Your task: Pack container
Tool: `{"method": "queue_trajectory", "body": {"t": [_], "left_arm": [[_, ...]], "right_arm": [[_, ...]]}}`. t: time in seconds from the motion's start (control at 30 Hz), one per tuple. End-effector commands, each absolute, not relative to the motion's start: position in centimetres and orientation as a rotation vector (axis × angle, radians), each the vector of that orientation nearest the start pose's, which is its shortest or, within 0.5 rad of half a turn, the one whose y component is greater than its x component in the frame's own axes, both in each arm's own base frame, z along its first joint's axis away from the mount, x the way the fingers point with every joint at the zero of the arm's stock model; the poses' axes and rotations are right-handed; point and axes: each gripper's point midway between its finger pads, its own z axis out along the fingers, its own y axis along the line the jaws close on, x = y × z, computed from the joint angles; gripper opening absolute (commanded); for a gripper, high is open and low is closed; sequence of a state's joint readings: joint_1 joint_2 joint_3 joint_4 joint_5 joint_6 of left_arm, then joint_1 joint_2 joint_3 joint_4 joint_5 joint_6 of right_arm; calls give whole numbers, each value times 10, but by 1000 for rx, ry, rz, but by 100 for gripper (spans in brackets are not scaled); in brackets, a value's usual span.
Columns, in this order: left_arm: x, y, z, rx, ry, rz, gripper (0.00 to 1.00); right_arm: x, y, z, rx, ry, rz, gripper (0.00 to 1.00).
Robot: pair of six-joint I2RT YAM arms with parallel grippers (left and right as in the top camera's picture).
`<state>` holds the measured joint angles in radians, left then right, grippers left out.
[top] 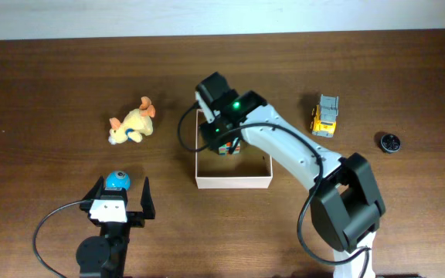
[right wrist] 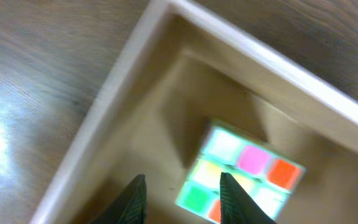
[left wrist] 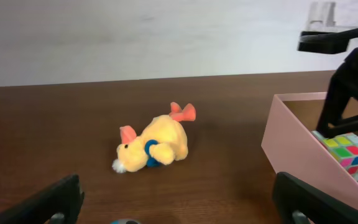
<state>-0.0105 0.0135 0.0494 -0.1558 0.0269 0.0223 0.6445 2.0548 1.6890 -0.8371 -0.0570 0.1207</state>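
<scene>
The container is a shallow square box with white walls and a tan inside, at the table's middle. A colourful puzzle cube lies in its far part, also seen as the cube on the tan floor. My right gripper hovers inside the container, its fingers apart with nothing between them and the cube just below them. My left gripper stands wide open at the front left, a small blue round toy between its fingers. The left wrist view shows the container's wall and the cube.
A yellow plush animal lies left of the container, ahead of my left gripper as the plush. A yellow and grey toy truck and a small black round thing sit to the right.
</scene>
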Motion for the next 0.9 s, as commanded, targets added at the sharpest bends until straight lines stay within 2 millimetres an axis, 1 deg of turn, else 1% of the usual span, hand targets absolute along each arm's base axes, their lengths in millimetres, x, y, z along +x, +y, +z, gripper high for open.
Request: {"method": "queue_trajectory", "body": {"t": [0.0,0.2,0.53,0.77,0.87], "left_arm": [[243,-7,156,60,1685,-2,99],[243,-7,156,60,1685,-2,99],[243,-7,156,60,1685,-2,99],[243,-7,156,60,1685,-2,99],[243,-7,156,60,1685,-2,99]], "right_arm": [[377,312,88,-783,2682,301,33],[380,316,83,-771,2676,309,33],[381,318,62,-781,2707,304,33],[383,315,60,-775,2706,285,33],[387,310,60,-762,2708,255,33]]}}
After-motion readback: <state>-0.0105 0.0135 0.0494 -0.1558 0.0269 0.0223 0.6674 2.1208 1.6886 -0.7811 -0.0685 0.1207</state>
